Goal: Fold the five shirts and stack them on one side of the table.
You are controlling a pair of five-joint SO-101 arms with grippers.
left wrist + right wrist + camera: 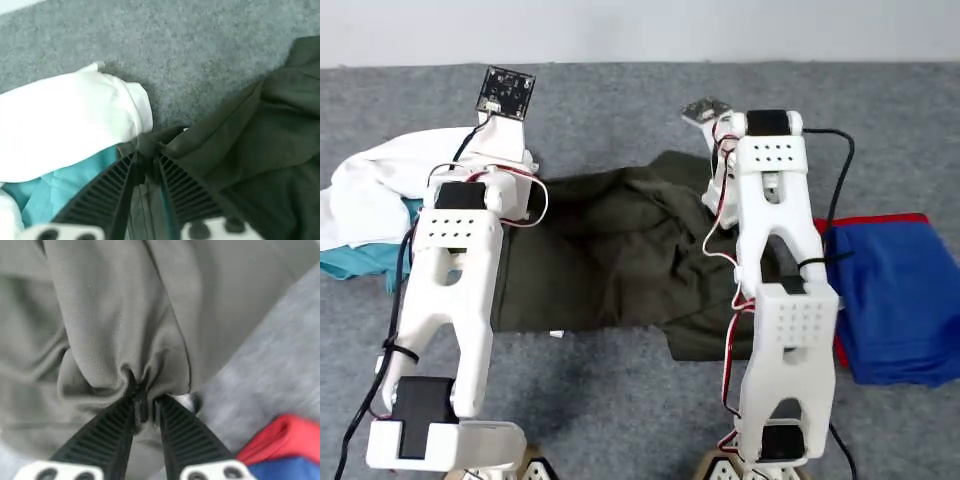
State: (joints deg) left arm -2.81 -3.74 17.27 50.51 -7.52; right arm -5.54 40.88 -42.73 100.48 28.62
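Right up close, the left gripper [148,156] has its jaws pinched shut on a bunched edge of the dark green shirt [250,140], just beside the white shirt [65,125] and the teal shirt [45,200]. The right gripper [146,401] bites a gathered fold of that same shirt, with the red shirt [275,437] and the blue shirt [285,471] near. Farther out, the green shirt lies spread across the middle of the table [620,400] between the two arms. White over teal sits on the left arm's side, and blue over red on the right arm's side.

Soft, bright light from above; faint shadows in the dark shirt [610,250] folds and beside the white shirt [390,180].
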